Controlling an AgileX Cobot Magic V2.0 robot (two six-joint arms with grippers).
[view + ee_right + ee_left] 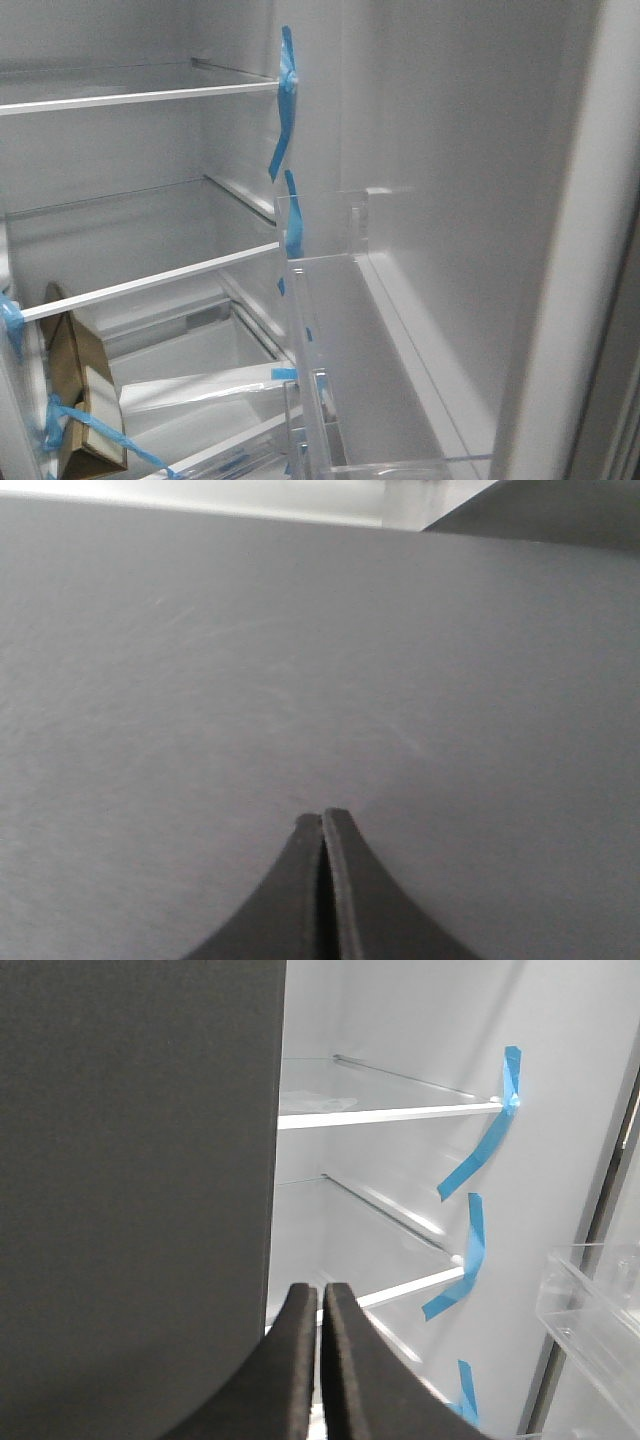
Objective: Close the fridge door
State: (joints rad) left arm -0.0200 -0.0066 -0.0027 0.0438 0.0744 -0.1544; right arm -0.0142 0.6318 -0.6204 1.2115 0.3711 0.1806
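The right claw [322, 825] has its two black fingers pressed together with nothing between them. In the right wrist view the closed tips point at a broad matte dark grey flat surface that fills almost the whole picture; this reads as the outer face of the fridge door [300, 660]. Whether the tips touch the face or stand just off it cannot be told.

The left claw [320, 1300] is likewise closed and empty. It points into the fridge compartment, beside a plain dark grey panel [130, 1190] that covers one half of its view. Beyond it lie clear glass shelves with white front trims [390, 1115] and strips of blue tape [475, 1160] on the white side wall.

In the front view the fridge door stands open at the right: its white plastic inner lining [450, 230] runs away from the camera, and clear plastic door bins [320, 230] project from it. Inside the compartment, at lower left, rests a brown cardboard box [85, 400] tied with blue tape.

Judged step: the push is at or near its start, since the door is far from shut. The next move calls for the right claw to bear on the outer face and sweep it toward the compartment, while the left claw clears the opening so the door cannot trap it.
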